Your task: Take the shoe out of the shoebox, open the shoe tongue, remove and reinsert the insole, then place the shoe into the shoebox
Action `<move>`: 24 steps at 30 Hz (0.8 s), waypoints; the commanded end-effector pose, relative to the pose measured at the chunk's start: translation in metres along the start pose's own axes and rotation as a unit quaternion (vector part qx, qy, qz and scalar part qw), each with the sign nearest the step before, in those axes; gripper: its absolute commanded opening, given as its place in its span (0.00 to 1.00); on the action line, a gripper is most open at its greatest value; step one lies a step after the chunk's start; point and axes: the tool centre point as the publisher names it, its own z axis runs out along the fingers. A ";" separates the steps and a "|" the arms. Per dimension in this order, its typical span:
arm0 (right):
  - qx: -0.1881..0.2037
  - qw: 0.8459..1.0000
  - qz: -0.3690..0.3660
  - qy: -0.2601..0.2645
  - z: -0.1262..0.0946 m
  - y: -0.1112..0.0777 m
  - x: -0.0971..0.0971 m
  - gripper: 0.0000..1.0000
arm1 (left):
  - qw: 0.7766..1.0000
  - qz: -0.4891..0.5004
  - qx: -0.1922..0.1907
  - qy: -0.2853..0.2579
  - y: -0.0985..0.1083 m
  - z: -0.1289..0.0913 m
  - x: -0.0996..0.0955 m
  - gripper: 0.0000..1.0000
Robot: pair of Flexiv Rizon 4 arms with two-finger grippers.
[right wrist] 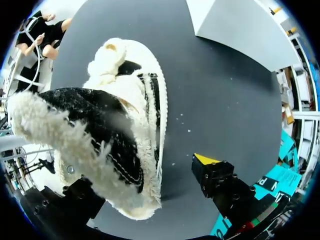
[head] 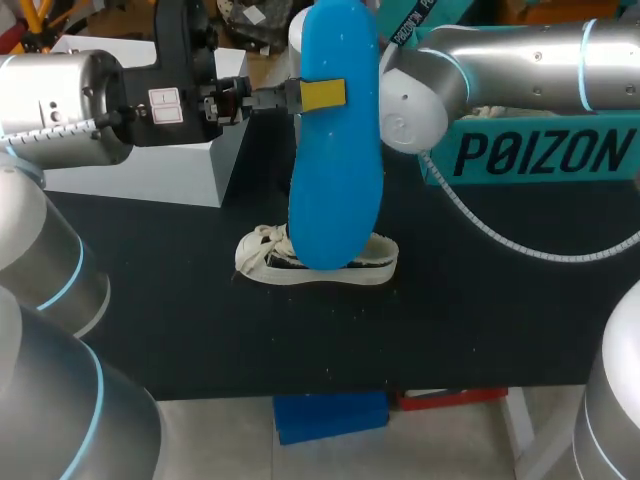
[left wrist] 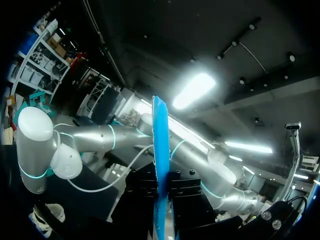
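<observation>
A blue insole [head: 335, 150] hangs high over the table, held on edge, with my left gripper [head: 322, 95] shut on its upper part. In the left wrist view the insole [left wrist: 160, 165] runs edge-on between the dark fingers. A cream and black fleece-lined shoe [head: 315, 262] lies on the dark table under it. My right arm [head: 500, 60] comes in behind the insole, which hides its gripper in the head view. In the right wrist view my right gripper [right wrist: 142, 175] stands open over the shoe [right wrist: 120, 125]. Its yellow-tipped finger [right wrist: 207, 160] is clear of the sole; the other is hidden under the fleece.
A teal shoebox [head: 540, 150] stands at the back right, beside my right arm. A white box [head: 150, 160] stands at the back left under my left arm. The dark table top [head: 480, 320] lies bare in front of the shoe.
</observation>
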 end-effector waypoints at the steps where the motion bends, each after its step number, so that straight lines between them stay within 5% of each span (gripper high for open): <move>1: -0.001 1.000 0.000 0.010 0.010 0.006 -0.001 0.00 | 1.000 -0.001 -0.001 -0.002 0.000 0.001 0.001 0.00; 24: -0.001 1.000 0.000 0.010 0.010 0.006 -0.001 0.00 | 1.000 -0.001 -0.001 -0.002 0.000 0.001 0.001 0.00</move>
